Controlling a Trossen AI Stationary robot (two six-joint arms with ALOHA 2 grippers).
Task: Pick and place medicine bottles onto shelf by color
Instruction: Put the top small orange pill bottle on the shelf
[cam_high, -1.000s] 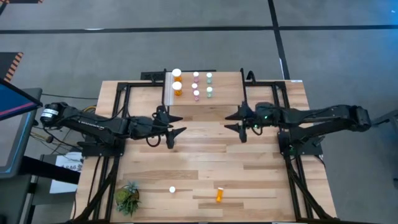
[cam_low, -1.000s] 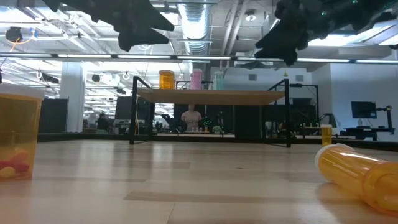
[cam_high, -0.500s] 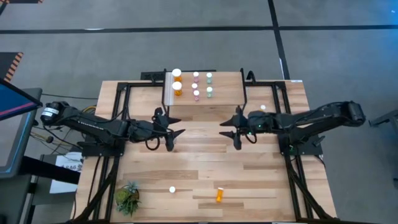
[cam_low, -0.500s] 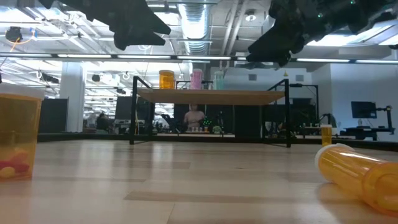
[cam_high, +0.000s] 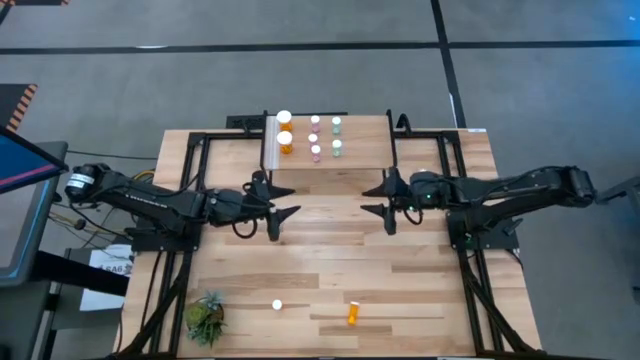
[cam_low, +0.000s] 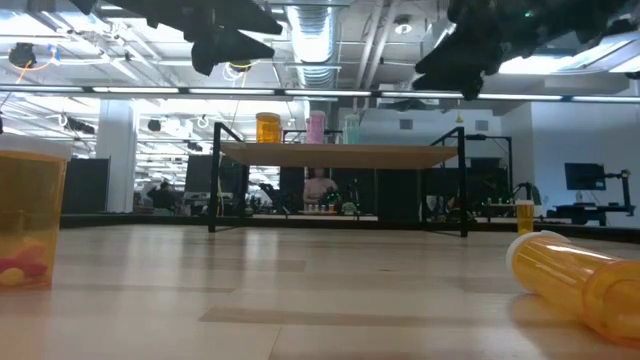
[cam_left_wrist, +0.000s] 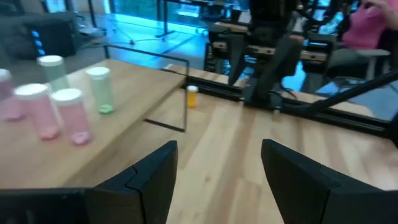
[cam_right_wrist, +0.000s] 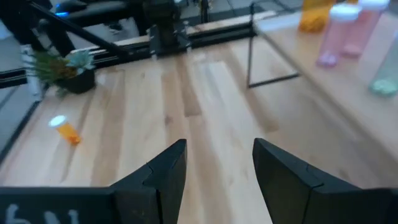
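Both grippers, left (cam_high: 281, 217) and right (cam_high: 381, 202), open, empty; fallen orange bottle (cam_high: 353, 313) looks light, slick, grab across body

left gripper (cam_high: 280, 212) | open, empty, bare table (cam_high: 330, 250) below and ahead | right gripper (cam_high: 382, 203) | open, facing it across a clear gap | shelf (cam_high: 360, 150) | just beyond both, bottles (cam_high: 315, 137) crowding its left half, right half bare
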